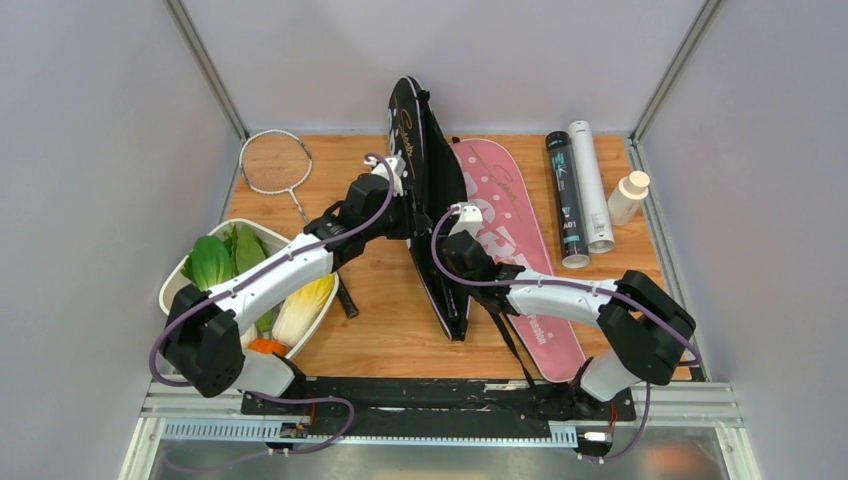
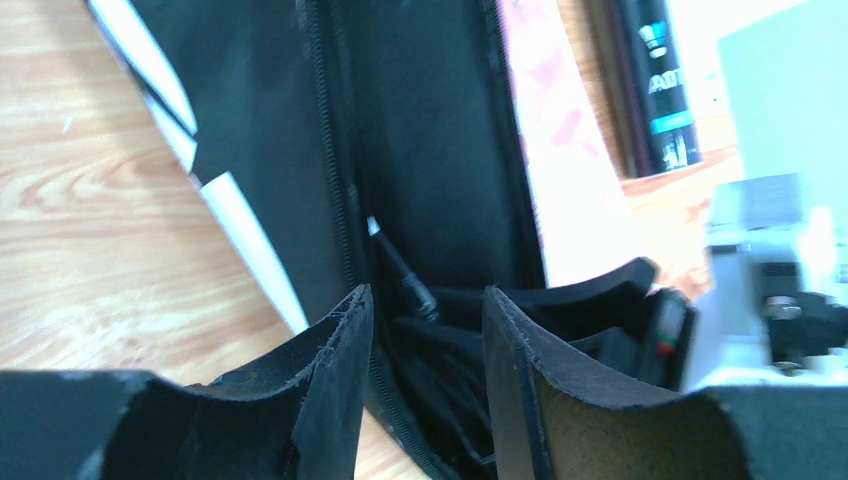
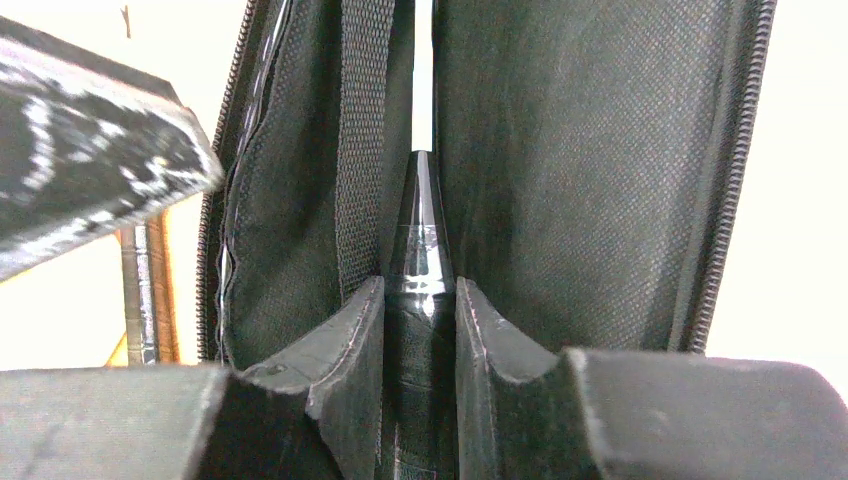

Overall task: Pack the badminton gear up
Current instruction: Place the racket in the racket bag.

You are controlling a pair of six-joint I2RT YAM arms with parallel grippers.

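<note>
Step in hand, as judged: seating the racket in the black bag, which is stood on edge and unzipped. The handle should be pushed straight ahead of the tips along the bag axis and steered off the strap just left of the tips. The flap should be held spread so the frame isn't snagged.

Right gripper: fingers nearly together, clamped on the racket handle, with the shaft running ahead into the bag.

Left gripper: fingers moderately apart. The zipper edge is met by one finger, lining is seen between the tips, and nothing is seen clamped.
</note>
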